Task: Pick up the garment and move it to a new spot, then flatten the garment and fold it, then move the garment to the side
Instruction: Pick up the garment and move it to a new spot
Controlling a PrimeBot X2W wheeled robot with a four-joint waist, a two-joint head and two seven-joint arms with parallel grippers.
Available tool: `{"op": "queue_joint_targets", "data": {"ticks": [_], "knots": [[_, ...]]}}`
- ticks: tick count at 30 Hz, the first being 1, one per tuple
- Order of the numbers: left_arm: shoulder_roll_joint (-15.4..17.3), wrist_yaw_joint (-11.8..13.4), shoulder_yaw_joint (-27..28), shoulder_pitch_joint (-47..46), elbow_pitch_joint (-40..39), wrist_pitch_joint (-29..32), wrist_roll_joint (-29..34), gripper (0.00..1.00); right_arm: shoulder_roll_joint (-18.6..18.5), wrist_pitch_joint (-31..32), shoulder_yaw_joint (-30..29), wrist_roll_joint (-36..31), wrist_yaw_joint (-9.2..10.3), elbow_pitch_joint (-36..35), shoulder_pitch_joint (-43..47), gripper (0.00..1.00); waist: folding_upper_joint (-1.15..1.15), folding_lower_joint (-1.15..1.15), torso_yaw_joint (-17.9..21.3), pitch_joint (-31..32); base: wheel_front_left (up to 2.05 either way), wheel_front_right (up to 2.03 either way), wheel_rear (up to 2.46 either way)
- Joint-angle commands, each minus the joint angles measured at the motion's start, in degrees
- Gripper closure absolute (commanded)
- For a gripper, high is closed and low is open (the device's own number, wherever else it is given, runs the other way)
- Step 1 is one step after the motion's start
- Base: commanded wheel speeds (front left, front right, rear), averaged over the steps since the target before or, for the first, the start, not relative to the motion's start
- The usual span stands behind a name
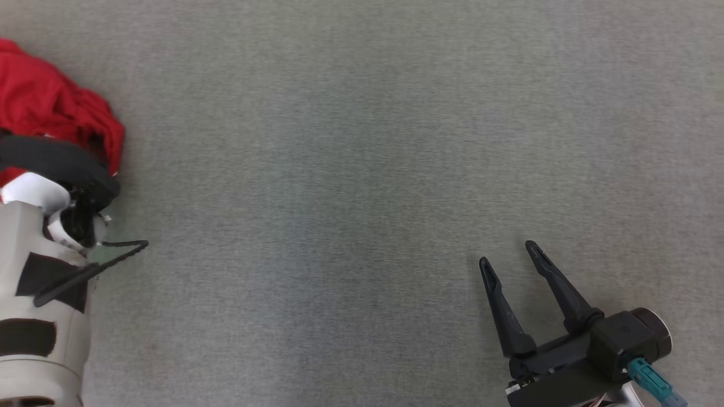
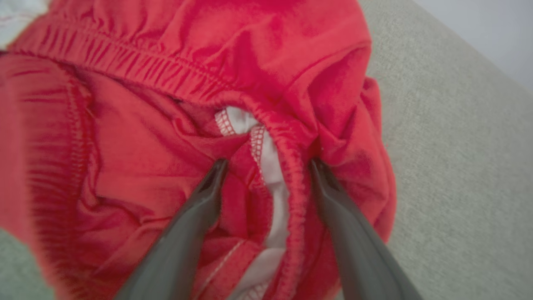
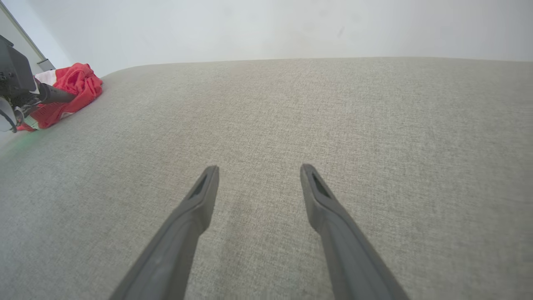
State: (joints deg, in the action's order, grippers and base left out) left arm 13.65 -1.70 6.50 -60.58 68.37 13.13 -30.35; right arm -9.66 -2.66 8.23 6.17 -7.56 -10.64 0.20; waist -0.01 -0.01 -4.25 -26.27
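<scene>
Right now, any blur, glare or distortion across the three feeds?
Left wrist view: garment sharp around the centre seam, smeared toward the left edge; left gripper soft. Right wrist view: the grey surface bows along its far edge from the wide lens; right gripper crisp. Head view: flat, even light, no glare.

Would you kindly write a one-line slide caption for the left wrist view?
Open left gripper straddles a gathered fold of the crumpled red garment on the grey surface.
</scene>
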Motion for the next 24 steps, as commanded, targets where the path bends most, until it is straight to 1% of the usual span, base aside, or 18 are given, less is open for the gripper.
{"op": "queue_joint_targets", "data": {"ticks": [1,2,4,7,9,13,17,21,24], "knots": [[-2.02,0.58,-0.71,2.58,2.88,2.95,0.28,0.28,0.47,-0.41,0.28,0.34,0.11,0.02,-0.41,0.00,0.01,0.01,1.47,-0.31,0.00,0.00,0.00],[-2.10,0.87,-0.93,2.67,3.10,3.37,0.40,1.00,0.61,-0.50,0.43,0.39,0.10,0.10,-0.59,0.00,0.01,0.01,1.56,-0.01,0.00,0.00,0.00],[-2.19,0.60,-1.52,3.10,3.70,4.94,0.65,1.00,0.93,-0.82,0.70,0.57,0.11,0.45,-0.82,0.00,0.01,0.01,1.64,0.83,0.00,0.00,0.00],[-1.34,-0.24,-2.02,2.80,3.51,6.13,0.74,1.00,1.57,-1.31,1.07,0.81,0.11,1.51,-1.02,0.00,0.01,0.01,1.60,2.52,0.00,0.00,0.00],[-0.93,-0.61,-2.19,2.60,3.09,6.02,0.78,1.00,1.86,-1.61,1.36,0.88,0.11,2.02,-1.12,0.00,0.01,0.01,1.57,3.37,0.00,0.00,0.00],[2.40,-1.94,-2.32,0.85,0.26,4.42,0.96,1.00,2.92,-2.93,2.28,1.37,0.11,4.50,-1.80,0.00,0.01,0.01,1.66,7.00,0.00,0.00,0.00],[3.21,-3.94,-2.28,-1.66,-3.42,3.93,-0.22,1.00,4.18,-4.67,2.98,2.15,0.11,7.44,-2.32,0.00,0.01,0.01,2.12,11.54,0.00,0.00,0.00],[2.51,-5.40,-3.37,-2.91,-9.06,5.01,-1.52,1.00,5.36,-6.63,3.02,3.08,0.11,10.62,-1.96,0.00,0.01,0.01,3.09,16.66,0.00,0.00,0.00],[0.20,-5.71,-5.53,-3.52,-15.36,5.93,-2.26,1.00,5.97,-7.79,2.51,3.35,0.11,12.45,-1.40,0.00,0.01,0.01,3.69,19.70,0.00,0.00,0.00]]}}
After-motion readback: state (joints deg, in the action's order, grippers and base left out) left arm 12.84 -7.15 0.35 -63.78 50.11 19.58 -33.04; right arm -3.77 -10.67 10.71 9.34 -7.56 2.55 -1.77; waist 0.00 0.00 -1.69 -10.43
